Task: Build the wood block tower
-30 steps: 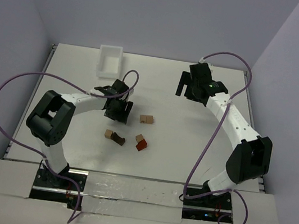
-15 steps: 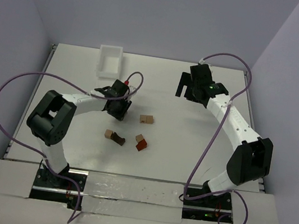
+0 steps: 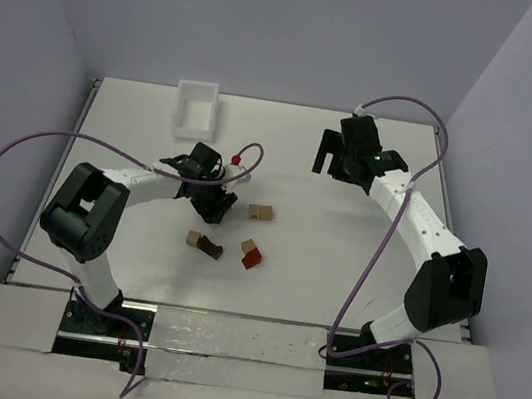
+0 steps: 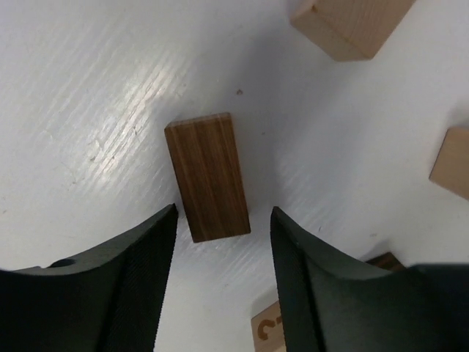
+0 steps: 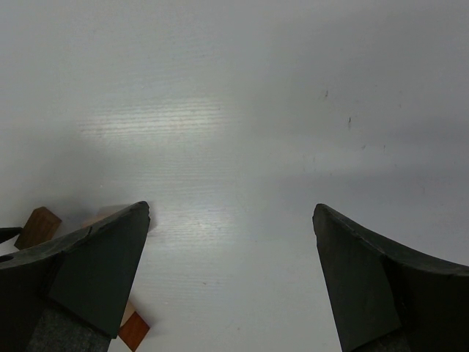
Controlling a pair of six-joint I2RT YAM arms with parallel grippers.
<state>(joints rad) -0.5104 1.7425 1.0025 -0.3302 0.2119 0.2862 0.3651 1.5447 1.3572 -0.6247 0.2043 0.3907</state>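
While low over desk [image 4: 88, 88], straddles dark block [image 4: 209, 176] with half-wide left pincer [image 4: 223, 214], tan block [image 4: 344, 26] at 1 o'clock; right pincer [image 5: 231, 213] wide.

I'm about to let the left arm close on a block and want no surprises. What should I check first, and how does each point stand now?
1. Is the dark brown block between the fingers of the left gripper? Ok, its near end sits in the gap.
2. Jaws wider than it: ok, gaps on both sides.
3. It lies flat on the table, apart from the tan block: ok.
4. The right gripper is open, empty and away: ok.
5. Fingers low enough to grip: cannot tell.
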